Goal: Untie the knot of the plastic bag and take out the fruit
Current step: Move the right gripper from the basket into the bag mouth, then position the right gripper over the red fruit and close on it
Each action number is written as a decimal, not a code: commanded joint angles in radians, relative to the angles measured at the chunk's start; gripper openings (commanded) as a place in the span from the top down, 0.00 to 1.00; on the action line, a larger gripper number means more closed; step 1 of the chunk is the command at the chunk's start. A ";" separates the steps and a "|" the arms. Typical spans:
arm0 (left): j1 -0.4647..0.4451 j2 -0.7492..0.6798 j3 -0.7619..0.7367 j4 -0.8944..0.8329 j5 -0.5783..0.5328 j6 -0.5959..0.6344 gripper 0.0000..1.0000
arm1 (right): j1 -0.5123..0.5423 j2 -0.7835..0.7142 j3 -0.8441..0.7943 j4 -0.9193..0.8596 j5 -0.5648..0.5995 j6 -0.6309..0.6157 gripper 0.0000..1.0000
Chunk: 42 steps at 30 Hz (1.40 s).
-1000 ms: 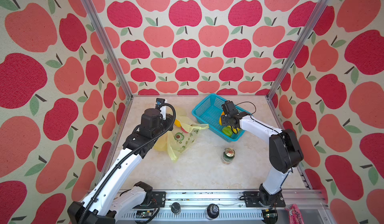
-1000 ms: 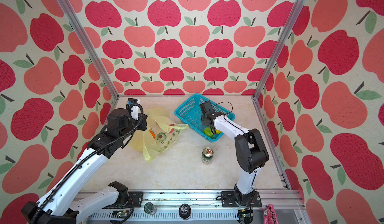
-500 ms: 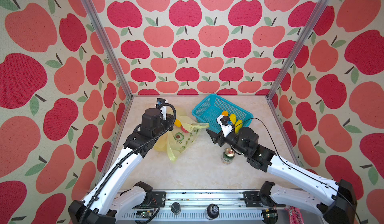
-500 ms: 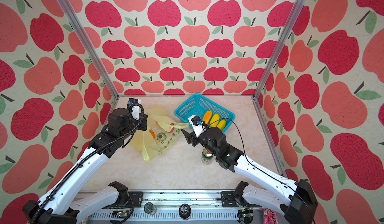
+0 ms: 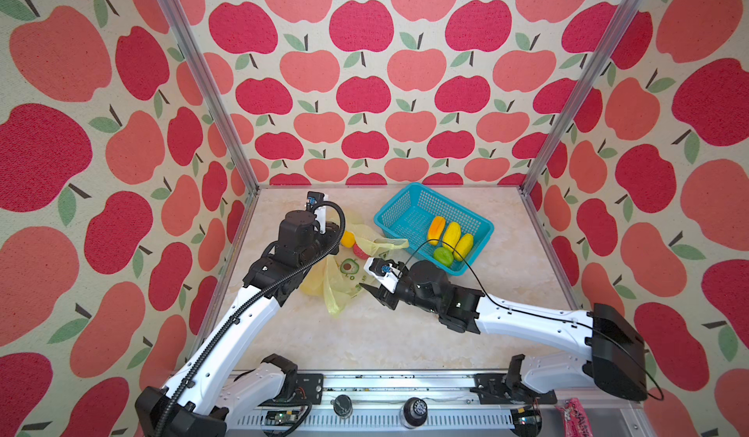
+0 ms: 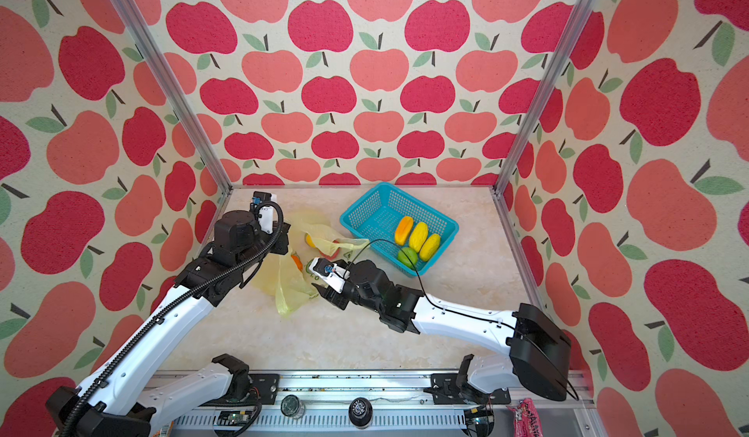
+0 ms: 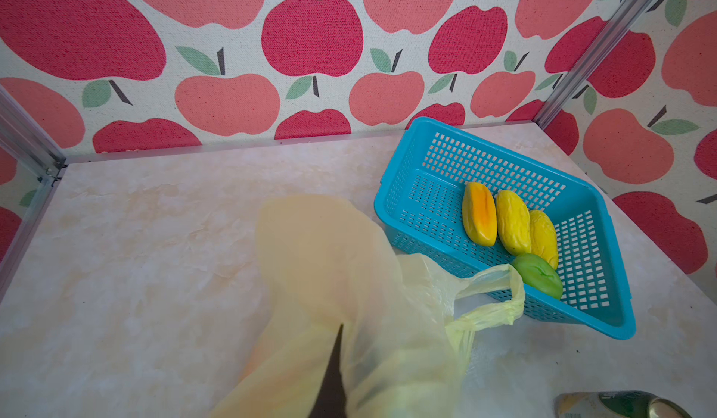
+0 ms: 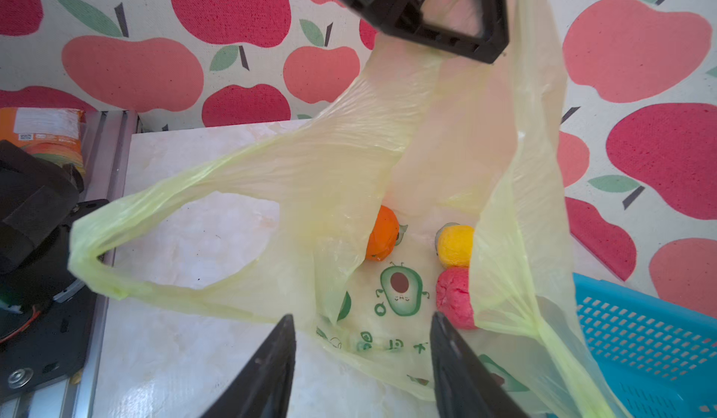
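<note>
The thin pale-yellow plastic bag (image 5: pixel 338 289), printed with green avocados, is seen on the marbled worktop (image 5: pixel 405 341) just beside the teal mesh basket (image 5: pixel 407 218), on the side facing the left arm. Its upper film is pinched in the left claw (image 5: pixel 334 233), whose jaws are pressed together on the plastic, and the bag's mouth is held lifted open. The left arm is stretched up from the front rail and bent at the elbow, its wrist turned down over the bag. The right arm is laid low and nearly level, passing the basket's near corner. The right claw (image 8: pixel 362 358) is spread with nothing gripped and pointed at the bag's mouth; contact with the film cannot be told.

Inside the bag a round orange fruit (image 8: pixel 382 234), a yellow fruit (image 8: pixel 456 243) and a pink-red fruit (image 8: pixel 454 297) are seen. One handle loop (image 7: pixel 504 307) is draped towards the basket's near wall. In the basket an elongated yellow-orange piece (image 5: pixel 435 230), two lumpy yellow pieces (image 5: pixel 451 234) and a green piece (image 5: pixel 443 255) are laid together.
</note>
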 commanded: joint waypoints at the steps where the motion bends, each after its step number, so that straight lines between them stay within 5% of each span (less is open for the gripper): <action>1: -0.006 -0.001 0.026 0.006 -0.004 0.017 1.00 | 0.035 0.058 0.056 -0.031 0.034 -0.026 0.46; 19: -0.007 0.002 0.024 0.012 0.002 0.017 1.00 | 0.025 0.460 0.397 -0.270 0.315 0.069 0.66; 35: -0.018 0.004 0.027 0.009 0.010 0.010 1.00 | -0.121 0.683 0.635 -0.389 0.427 0.148 0.33; 42: -0.024 0.004 0.027 0.017 0.020 0.014 1.00 | -0.142 0.794 0.723 -0.464 0.458 0.154 0.26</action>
